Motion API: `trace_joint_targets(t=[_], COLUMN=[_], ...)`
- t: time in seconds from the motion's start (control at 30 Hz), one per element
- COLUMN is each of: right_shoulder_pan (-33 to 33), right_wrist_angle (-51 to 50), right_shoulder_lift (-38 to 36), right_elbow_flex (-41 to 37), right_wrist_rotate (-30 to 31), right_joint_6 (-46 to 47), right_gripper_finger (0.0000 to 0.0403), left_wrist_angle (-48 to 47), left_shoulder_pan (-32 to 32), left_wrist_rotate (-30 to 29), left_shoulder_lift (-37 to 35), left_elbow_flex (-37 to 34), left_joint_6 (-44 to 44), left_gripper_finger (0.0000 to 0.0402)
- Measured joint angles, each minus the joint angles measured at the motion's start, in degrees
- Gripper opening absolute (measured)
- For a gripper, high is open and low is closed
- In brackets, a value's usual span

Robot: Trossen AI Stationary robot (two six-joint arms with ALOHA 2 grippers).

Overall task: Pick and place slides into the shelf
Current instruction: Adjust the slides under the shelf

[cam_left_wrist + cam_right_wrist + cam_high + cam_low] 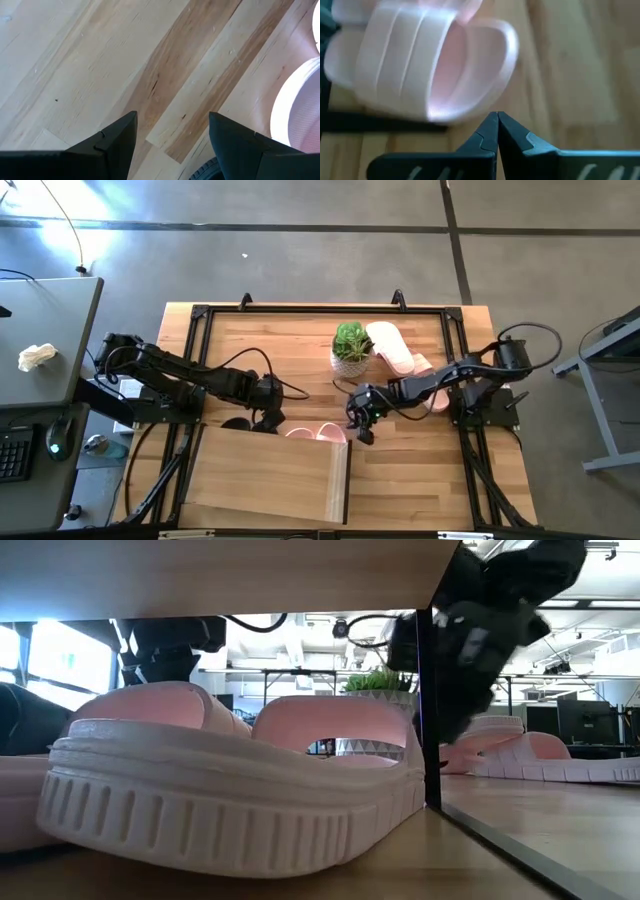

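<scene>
From above, the high view showed the shelf lying at the near-left part of the counter. Two pink slides poked out from under its far edge, and a black slide showed dark beside them. The left pincer hung at that far edge, just beside the black slide. The right pincer hung just off the shelf's right corner, beside the pink pair. Further back, a potted plant stood with another pink slide touching or just beside it, and part of a further pink one showed under the right arm. Judgement: some slides were shelved, at least two pink ones remained out, so the task was well along but unfinished.

Low view: a pink slide filled the space under the shelf top panel, inside the dark side edge. Two pink slides lay outside on the counter, beyond it. The right pincer's state could not be read here.

Left wrist view: the left pincer's fingers stood wide apart over bare wood, gripping nothing; a pink slide's rim showed at one side.

Right wrist view: the right pincer was closed tip to tip, holding nothing, with a pink slide just ahead of it, apart from the tips.
</scene>
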Motion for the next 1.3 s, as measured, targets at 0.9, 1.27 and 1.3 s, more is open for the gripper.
trace_joint_targets(t=[0.9,1.27,1.3], right_shoulder_pan=[1.6,1.2,1.1], right_wrist_angle=[6.2,6.2,6.2], right_shoulder_lift=[2.8,2.8,2.8], right_elbow_flex=[0.0,0.0,0.0], right_wrist_rotate=[-3.7,-3.7,-3.6], right_joint_6=[-0.2,-3.0,-3.1], right_gripper_finger=[0.0,0.0,0.0], left_wrist_angle=[0.2,0.4,0.4], left_shoulder_pan=[0.0,0.0,0.0], left_wrist_rotate=[0.1,0.1,0.0], left_shoulder_lift=[0.0,0.0,0.0], left_elbow_flex=[0.0,0.0,0.0], left_joint_6=[0.3,0.2,0.2], left_gripper_finger=[0.023,0.023,0.023])
